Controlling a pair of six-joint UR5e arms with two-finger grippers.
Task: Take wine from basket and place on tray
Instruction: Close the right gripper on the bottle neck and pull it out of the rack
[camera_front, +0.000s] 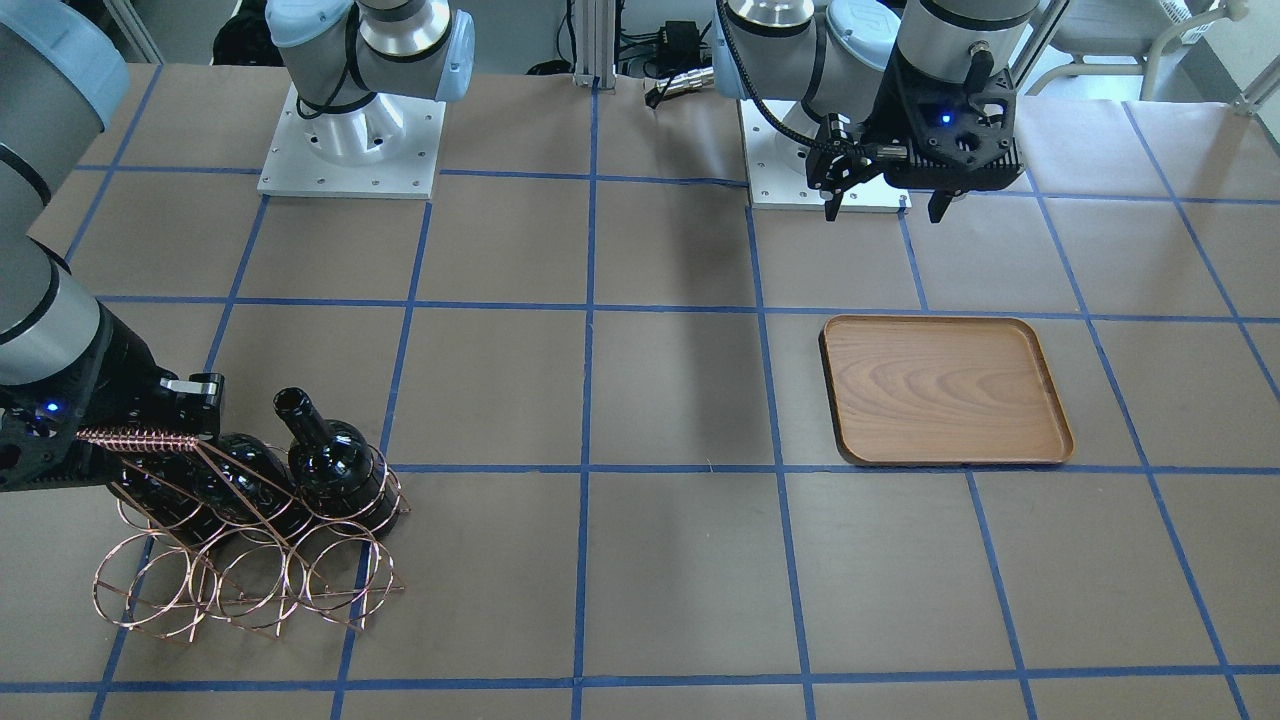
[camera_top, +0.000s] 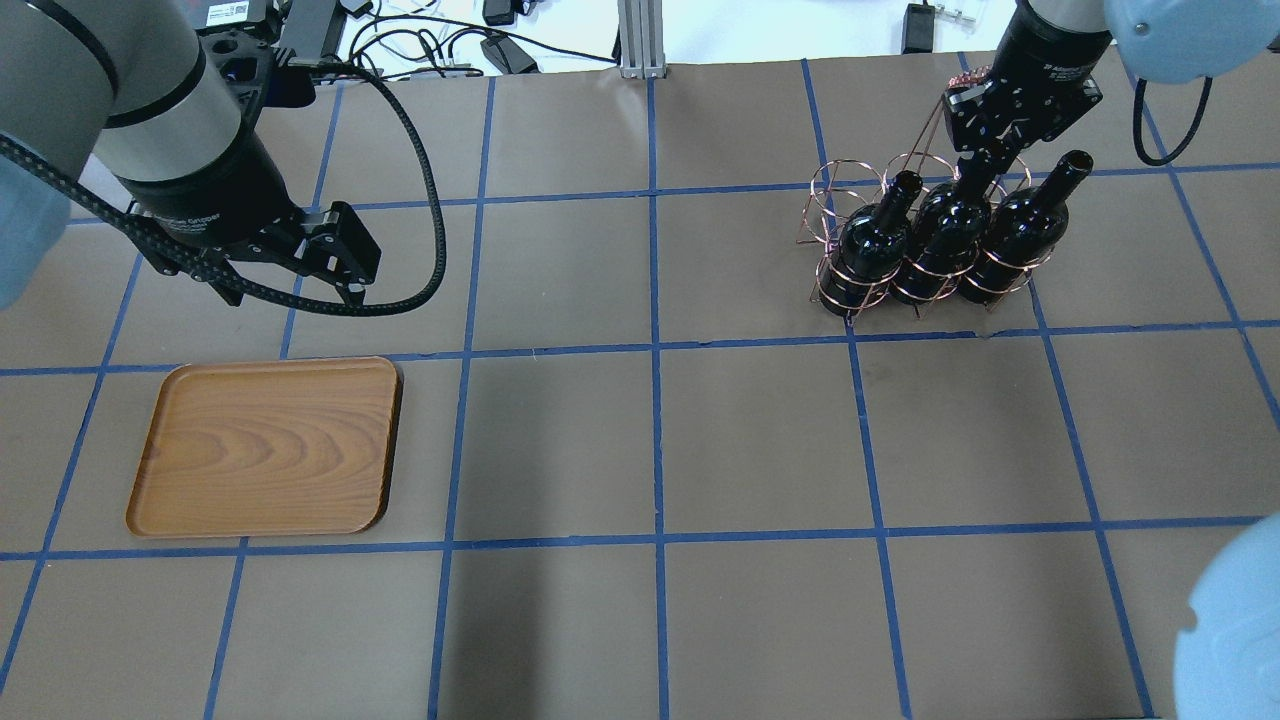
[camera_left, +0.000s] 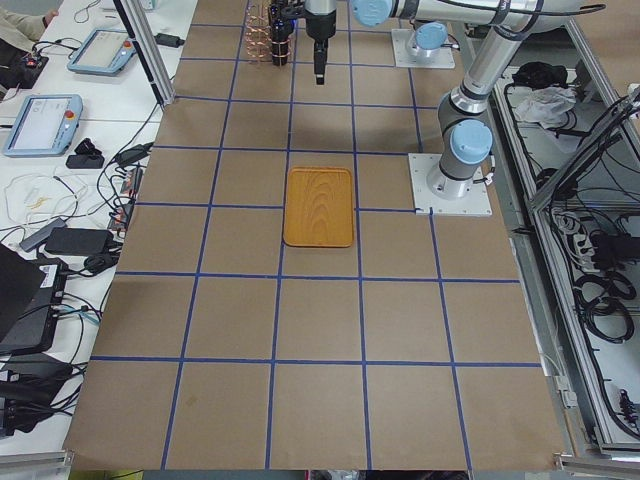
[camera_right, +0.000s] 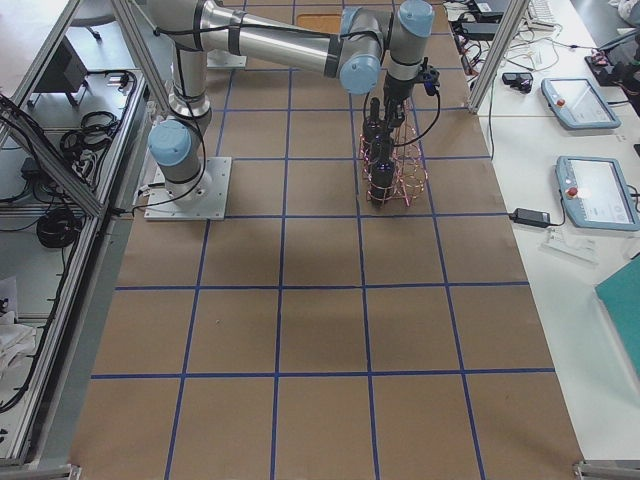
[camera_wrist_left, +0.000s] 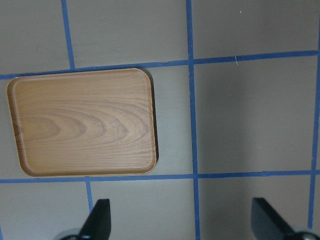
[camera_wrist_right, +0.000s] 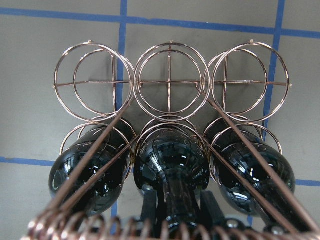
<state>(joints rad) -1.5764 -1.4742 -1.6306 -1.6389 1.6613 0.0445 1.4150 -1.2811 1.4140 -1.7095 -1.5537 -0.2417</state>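
Observation:
Three glossy black wine bottles stand side by side in the copper wire basket (camera_top: 838, 190), necks pointing up. My right gripper (camera_top: 985, 170) is at the basket's handle end. In the right wrist view its fingers (camera_wrist_right: 148, 210) sit tight on both sides of the middle bottle's (camera_wrist_right: 172, 160) neck, shut on it; the bottle rests in its ring. The other two bottles (camera_top: 865, 245) (camera_top: 1020, 230) stand on either side. The wooden tray (camera_top: 265, 445) is empty. My left gripper (camera_top: 295, 295) hangs open and empty above the table just behind the tray, and the left wrist view (camera_wrist_left: 182, 220) shows it too.
The basket's coiled handle bar (camera_front: 135, 438) crosses just over the bottle necks beside the right gripper. The basket's front ring row (camera_wrist_right: 170, 82) holds nothing. Brown paper with blue tape lines (camera_top: 655, 350) covers the table between basket and tray.

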